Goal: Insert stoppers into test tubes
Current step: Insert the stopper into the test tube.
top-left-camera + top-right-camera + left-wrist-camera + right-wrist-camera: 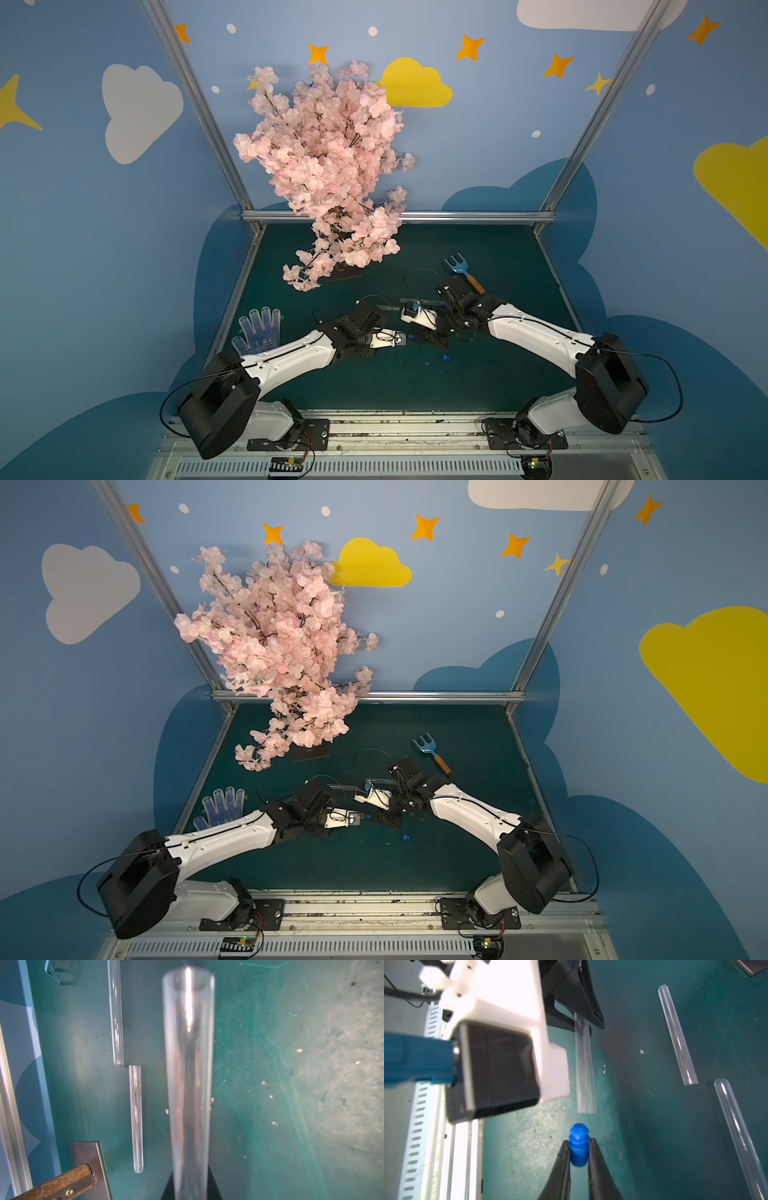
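In both top views the arms meet over the dark green table (374,386), nearer the camera than the pink blossom tree (328,166). A loose blue plastic stopper (446,357) lies farther from the tree.

In the left wrist view the left gripper (190,1177) clamps a slim clear test tube (189,1064), mouth outward. A second clear tube (116,1014) and a third clear tube (136,1118) lie end to end near the tree's metal base plate (87,1155).

In the right wrist view the right gripper (579,1141) pinches a stepped blue plug (579,1147), its nose just short of the held tube's mouth. The left arm's white camera mount (508,1001) crowds alongside.
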Tool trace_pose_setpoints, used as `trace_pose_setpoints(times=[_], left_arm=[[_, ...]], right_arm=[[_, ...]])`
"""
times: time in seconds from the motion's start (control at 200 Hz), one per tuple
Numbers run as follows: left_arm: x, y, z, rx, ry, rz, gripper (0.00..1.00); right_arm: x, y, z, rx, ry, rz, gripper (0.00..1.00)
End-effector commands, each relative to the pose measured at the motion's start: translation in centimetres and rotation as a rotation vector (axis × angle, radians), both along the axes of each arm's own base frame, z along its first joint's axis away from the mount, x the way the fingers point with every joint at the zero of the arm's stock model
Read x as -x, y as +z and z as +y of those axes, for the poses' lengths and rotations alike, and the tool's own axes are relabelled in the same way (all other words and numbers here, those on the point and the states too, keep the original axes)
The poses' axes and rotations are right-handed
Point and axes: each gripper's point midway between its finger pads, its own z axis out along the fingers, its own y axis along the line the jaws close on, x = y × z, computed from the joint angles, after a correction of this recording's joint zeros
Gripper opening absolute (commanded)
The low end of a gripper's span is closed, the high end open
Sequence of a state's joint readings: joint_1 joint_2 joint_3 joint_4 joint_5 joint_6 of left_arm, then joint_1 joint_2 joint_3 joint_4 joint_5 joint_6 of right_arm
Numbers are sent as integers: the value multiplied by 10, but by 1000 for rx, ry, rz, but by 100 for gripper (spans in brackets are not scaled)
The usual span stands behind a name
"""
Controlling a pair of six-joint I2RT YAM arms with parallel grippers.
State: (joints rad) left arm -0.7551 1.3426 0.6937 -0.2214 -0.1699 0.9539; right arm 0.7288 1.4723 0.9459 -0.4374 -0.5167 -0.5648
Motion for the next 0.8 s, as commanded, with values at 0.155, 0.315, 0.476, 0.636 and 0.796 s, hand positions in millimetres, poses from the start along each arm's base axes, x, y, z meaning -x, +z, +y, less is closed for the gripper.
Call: trace_pose_setpoints(times=[0.155, 0.315, 0.476, 0.636, 0.796], left_arm=[[2, 12, -11, 62, -38, -25, 2], [3, 12, -12, 58, -47, -23, 2], [6, 11, -13, 53, -64, -27, 2], [6, 10, -13, 49, -70, -33, 2], [7, 9, -14, 40, -82, -41, 2]], right_arm=[[3, -1, 3, 3, 17, 11, 11], [3, -3, 4, 6, 17, 16, 11], [2, -4, 4, 10, 17, 16, 10], [2, -4, 5, 14, 20, 19, 10], [2, -5, 6, 14, 23, 21, 10]])
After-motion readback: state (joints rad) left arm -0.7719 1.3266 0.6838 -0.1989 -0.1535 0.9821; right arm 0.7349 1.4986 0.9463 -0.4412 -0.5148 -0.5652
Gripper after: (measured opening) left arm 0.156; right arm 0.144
